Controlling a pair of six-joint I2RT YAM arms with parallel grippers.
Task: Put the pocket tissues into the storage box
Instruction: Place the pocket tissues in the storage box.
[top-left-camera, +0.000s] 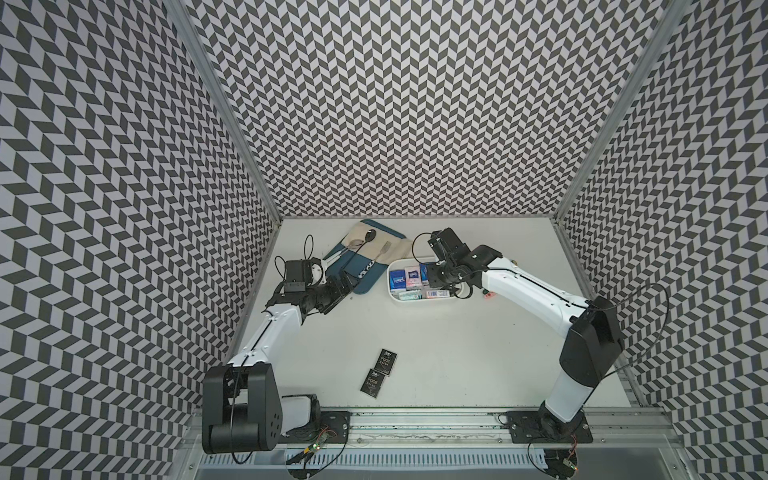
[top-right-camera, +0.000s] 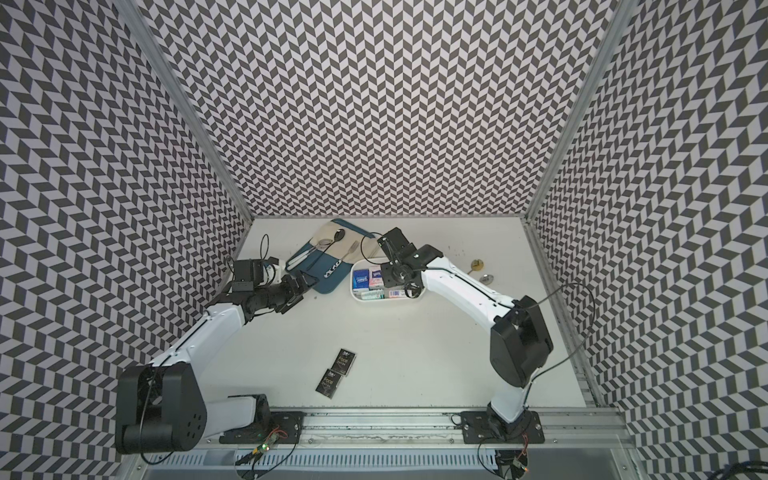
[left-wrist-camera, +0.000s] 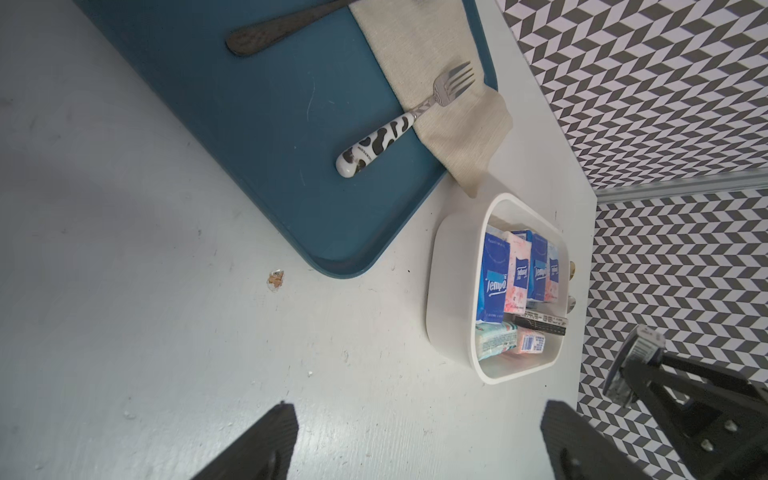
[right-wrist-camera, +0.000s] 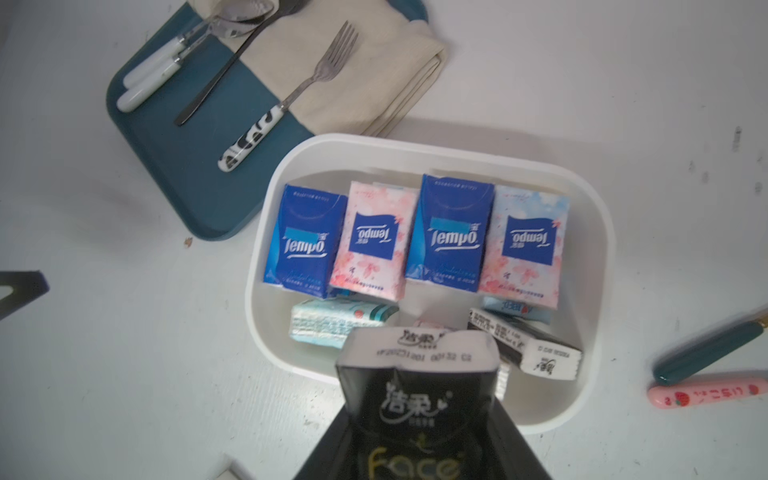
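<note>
The right gripper (right-wrist-camera: 419, 434) is clamped on a black Face packet (right-wrist-camera: 415, 395), with a dark finger against each side. The packet hangs above the rim of the storage box (right-wrist-camera: 415, 143); in the left wrist view it appears raised clear of the box. Inside the box, four upright packets (right-wrist-camera: 451, 237) stand in a row, blue, pink, blue, pink; a teal packet (right-wrist-camera: 332, 324) and another black packet (right-wrist-camera: 532, 345) lie flat beside them.

In both top views a blue tray (top-left-camera: 365, 286) lies just beside the box at ten o'clock from it; it bears a beige cloth (right-wrist-camera: 365, 75) and a fork (right-wrist-camera: 291, 95), and a corner of the cloth comes close to the box's rim. At seven o'clock from the box and well apart from it, two loose black packets (top-left-camera: 385, 362) lie close together on the white table (top-left-camera: 457, 353).

The left gripper (left-wrist-camera: 415, 440) sits at nine o'clock from the box, near the tray's edge; its jaws are spread wide with nothing between them.
</note>
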